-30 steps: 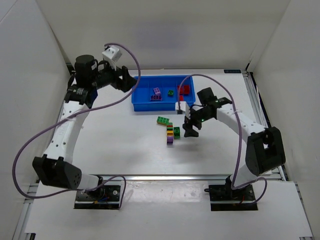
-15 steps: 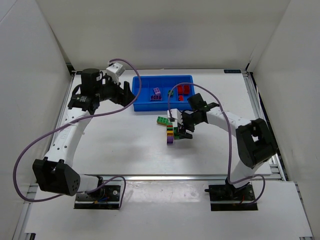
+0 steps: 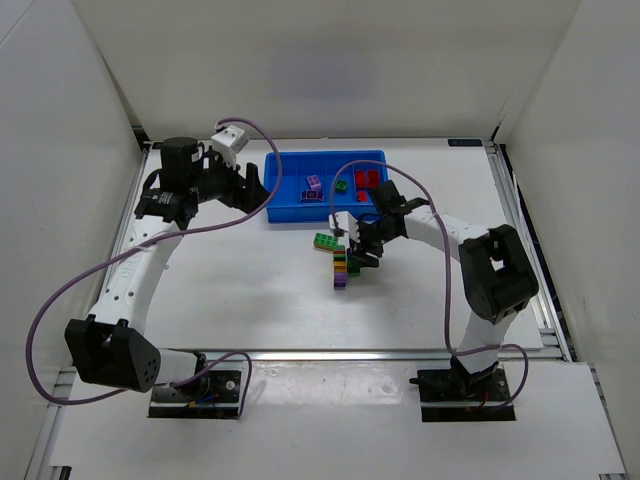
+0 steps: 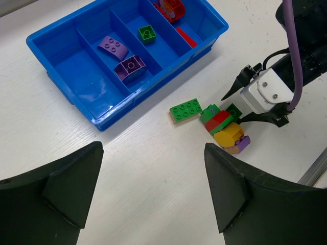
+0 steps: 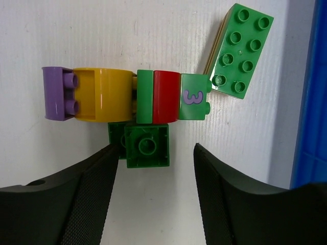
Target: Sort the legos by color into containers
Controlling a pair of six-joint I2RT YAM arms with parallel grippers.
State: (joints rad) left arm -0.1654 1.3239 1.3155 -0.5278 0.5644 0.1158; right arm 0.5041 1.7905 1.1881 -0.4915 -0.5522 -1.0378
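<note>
Tabletop: one tray, two purple legos inside

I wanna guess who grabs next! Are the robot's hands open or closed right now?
Left gripper: open, empty.
Right gripper: open over a small green brick, not gripping it.

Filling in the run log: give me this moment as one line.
phase: pre-grasp | right gripper: open, over small green brick beside joined brick row | left gripper: open, hovering near tray
</note>
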